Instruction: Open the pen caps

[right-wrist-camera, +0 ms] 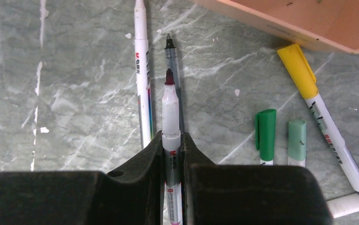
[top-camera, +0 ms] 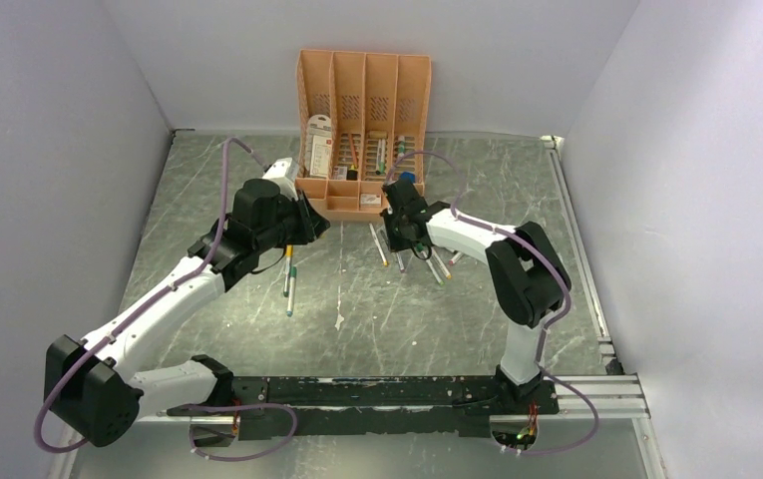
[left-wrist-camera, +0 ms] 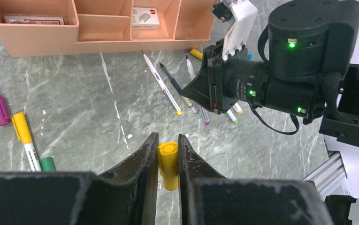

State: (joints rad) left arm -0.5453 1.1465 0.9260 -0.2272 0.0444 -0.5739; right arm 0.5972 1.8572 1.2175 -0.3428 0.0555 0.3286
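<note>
Both claws clamped.
Left claw pinches a yellow cap; right claw grips an uncapped pen, lower barrel hidden.

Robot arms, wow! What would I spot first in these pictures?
The left hand pinching a bright yellow cap, right in the middle of its own camera's view. The right hand grips an uncapped pen with a dark red tip, and a tall peach organiser stands at the back of the table.
</note>
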